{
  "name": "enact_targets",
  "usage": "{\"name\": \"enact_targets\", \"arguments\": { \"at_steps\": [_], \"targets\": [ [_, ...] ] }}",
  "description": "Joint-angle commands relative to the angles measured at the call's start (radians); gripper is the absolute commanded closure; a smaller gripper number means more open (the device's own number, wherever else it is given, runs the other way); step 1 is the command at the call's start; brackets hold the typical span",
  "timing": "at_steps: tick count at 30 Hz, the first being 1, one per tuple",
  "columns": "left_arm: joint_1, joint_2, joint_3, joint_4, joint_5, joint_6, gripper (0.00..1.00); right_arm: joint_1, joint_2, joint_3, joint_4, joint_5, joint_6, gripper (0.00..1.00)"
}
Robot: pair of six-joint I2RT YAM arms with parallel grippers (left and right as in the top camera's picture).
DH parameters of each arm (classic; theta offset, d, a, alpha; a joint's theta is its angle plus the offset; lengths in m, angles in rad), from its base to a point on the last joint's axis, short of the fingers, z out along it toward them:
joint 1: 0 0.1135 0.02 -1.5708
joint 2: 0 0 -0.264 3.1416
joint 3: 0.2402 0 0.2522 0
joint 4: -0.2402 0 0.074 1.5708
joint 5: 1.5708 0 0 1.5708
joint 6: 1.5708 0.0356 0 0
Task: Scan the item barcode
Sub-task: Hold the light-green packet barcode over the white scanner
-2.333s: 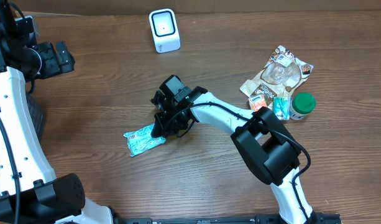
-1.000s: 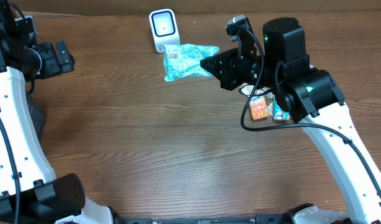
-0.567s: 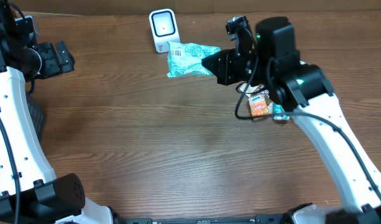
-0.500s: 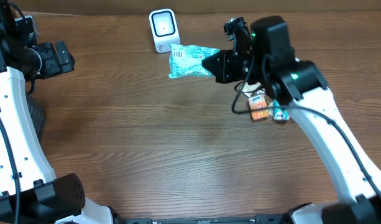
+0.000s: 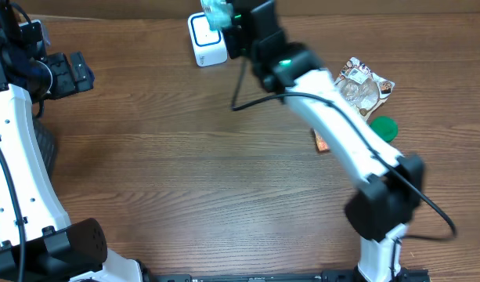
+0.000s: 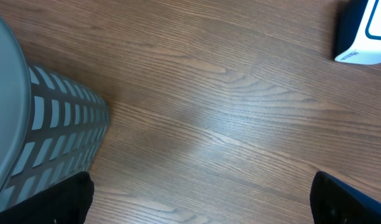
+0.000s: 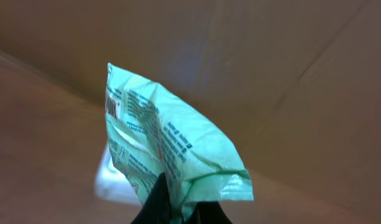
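1. Two fingers of the right gripper [image 5: 230, 19] pinch one end of the green packet [image 5: 215, 11], pressed tight on it.
2. The packet is held in the air just above the white scanner [image 5: 207, 43], at the far edge of the table [image 5: 185, 196].
3. The left gripper [image 5: 67, 72] is spread wide, holding nothing, well apart at the left.

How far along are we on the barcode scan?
Done: the teal packet is off the table, pinched in the shut right gripper. In hand: it is held over the white scanner at the far edge. Left: no frame shows a read, so presenting the barcode and setting the packet down remain. The left gripper is open, off to the side.
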Motion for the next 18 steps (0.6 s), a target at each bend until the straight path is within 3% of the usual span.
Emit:
{"name": "enact_targets", "arguments": {
  "at_steps": [1,7,10,18],
  "targets": [
    [-0.006,-0.003,0.008,0.001,-0.003,0.022,0.00,0.011,0.108,0.028,0.193,0.303,-0.434,0.96],
    [-0.006,-0.003,0.008,0.001,-0.003,0.022,0.00,0.001,0.270,0.028,0.607,0.237,-0.811,0.96],
    [-0.006,-0.003,0.008,0.001,-0.003,0.022,0.01,-0.002,0.326,0.028,0.719,0.180,-0.913,0.96],
    [-0.006,-0.003,0.008,0.001,-0.003,0.022,0.00,-0.002,0.400,0.027,0.731,0.117,-0.985,0.96]
  ]
}}
